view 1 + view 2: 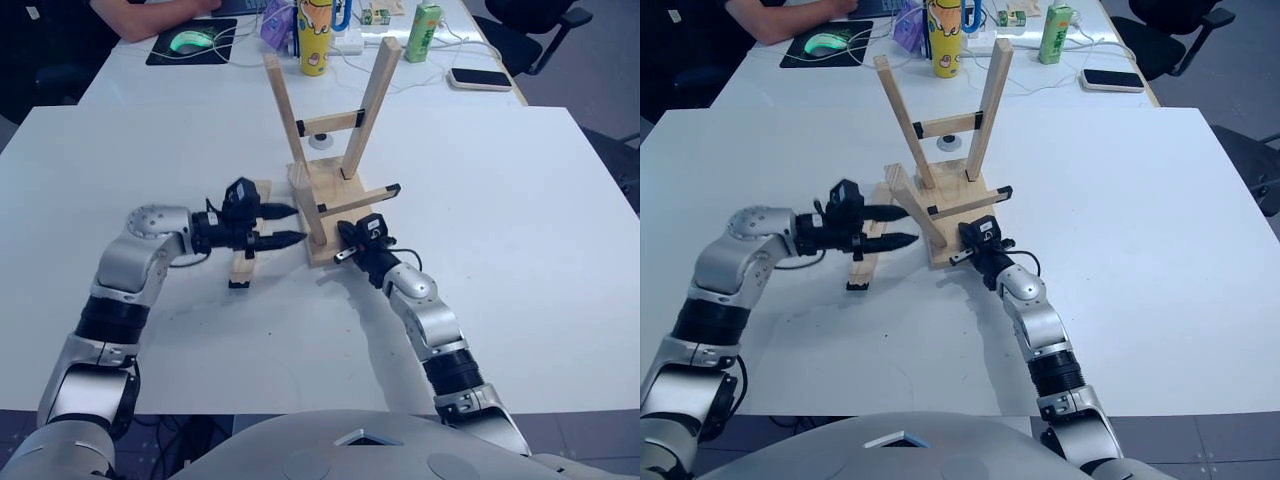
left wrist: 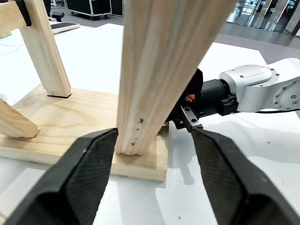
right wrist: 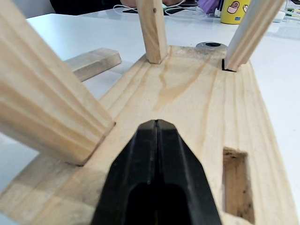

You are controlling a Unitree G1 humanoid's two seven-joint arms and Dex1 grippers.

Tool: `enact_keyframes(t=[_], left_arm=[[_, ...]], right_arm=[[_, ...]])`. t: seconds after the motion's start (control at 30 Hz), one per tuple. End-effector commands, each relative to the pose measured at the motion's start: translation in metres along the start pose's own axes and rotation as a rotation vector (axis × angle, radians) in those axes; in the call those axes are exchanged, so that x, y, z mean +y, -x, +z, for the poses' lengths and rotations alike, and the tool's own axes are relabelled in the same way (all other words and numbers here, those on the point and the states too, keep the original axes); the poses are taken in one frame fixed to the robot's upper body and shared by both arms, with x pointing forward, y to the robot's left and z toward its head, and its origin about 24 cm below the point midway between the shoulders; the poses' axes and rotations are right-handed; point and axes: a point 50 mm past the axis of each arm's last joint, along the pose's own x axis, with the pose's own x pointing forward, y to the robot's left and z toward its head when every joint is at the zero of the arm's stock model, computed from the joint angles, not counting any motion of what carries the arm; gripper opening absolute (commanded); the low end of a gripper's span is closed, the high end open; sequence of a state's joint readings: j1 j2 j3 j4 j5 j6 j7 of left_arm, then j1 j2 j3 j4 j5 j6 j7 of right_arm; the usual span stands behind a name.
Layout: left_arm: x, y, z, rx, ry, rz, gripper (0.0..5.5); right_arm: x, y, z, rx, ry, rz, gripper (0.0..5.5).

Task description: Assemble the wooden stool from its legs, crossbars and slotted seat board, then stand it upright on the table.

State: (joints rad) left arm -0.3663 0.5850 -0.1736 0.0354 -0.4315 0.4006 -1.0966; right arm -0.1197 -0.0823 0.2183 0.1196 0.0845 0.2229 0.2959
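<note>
Far back on the left a green mouse [image 1: 190, 40] sits on a black mat [image 1: 160, 52]. Closer in, the left pincer [image 1: 297, 225] hangs low over the white table [image 1: 520, 250] and points sideways at the stool. Its two black fingers [image 2: 89, 173] are spread wide, and one stool leg stands just beyond their tips. I cannot tell if they touch the wood. Under this pincer a loose leg [image 1: 243, 265] lies flat on the table. Next comes the stool, upside down and not done. Its seat board [image 1: 328, 182] lies flat on the table. The near leg [image 1: 308, 205] sticks up from it, leaning a bit, and two back legs [image 1: 283, 105] stand up behind it. A back crossbar [image 1: 330, 123] joins the two back legs. A near crossbar [image 1: 358, 198] runs from the near leg out to the right, where its end touches no leg. One slot [image 3: 234, 183] in the board has nothing in it. Behind the stool stands a yellow cup [image 1: 315, 40]. The right pincer [image 1: 345, 254] rests on the near edge of the seat board with its fingers pressed tight together. Far back on the right are a green carton [image 1: 425, 30] and a phone [image 1: 480, 78].
</note>
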Motion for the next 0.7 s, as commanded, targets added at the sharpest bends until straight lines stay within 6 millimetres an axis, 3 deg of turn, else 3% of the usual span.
enact_keyframes(t=[0.03,0.17,0.23,0.3,0.4,0.47,0.57,0.63,0.7], left_arm=[[0.006,0.009,0.01,-0.015,-0.017,0.054,3.58],[0.005,0.028,0.003,0.041,-0.017,0.136,4.26],[0.005,0.042,0.011,-0.025,0.011,0.207,4.6],[0.011,0.06,0.042,-0.248,0.05,0.297,4.5],[0.005,0.081,0.118,-0.683,0.062,0.274,4.05],[-0.01,0.081,0.165,-0.91,0.049,0.169,3.64],[-0.041,0.072,0.216,-1.106,0.044,-0.012,3.14],[-0.057,0.067,0.239,-1.2,0.061,-0.111,2.79],[-0.067,0.053,0.245,-1.199,0.112,-0.165,2.47]], right_arm=[[0.006,0.008,-0.036,0.173,-0.041,0.015,0.0],[0.007,0.008,-0.037,0.174,-0.041,0.015,0.0],[0.007,0.009,-0.037,0.176,-0.042,0.012,0.0],[0.007,0.01,-0.039,0.183,-0.044,0.008,0.0],[0.005,0.013,-0.043,0.196,-0.049,0.001,0.0],[0.004,0.014,-0.045,0.202,-0.048,-0.002,0.0],[0.004,0.014,-0.049,0.217,-0.042,0.005,0.0],[0.004,0.014,-0.051,0.224,-0.038,0.008,0.0],[0.004,0.014,-0.052,0.226,-0.036,0.009,0.0]])
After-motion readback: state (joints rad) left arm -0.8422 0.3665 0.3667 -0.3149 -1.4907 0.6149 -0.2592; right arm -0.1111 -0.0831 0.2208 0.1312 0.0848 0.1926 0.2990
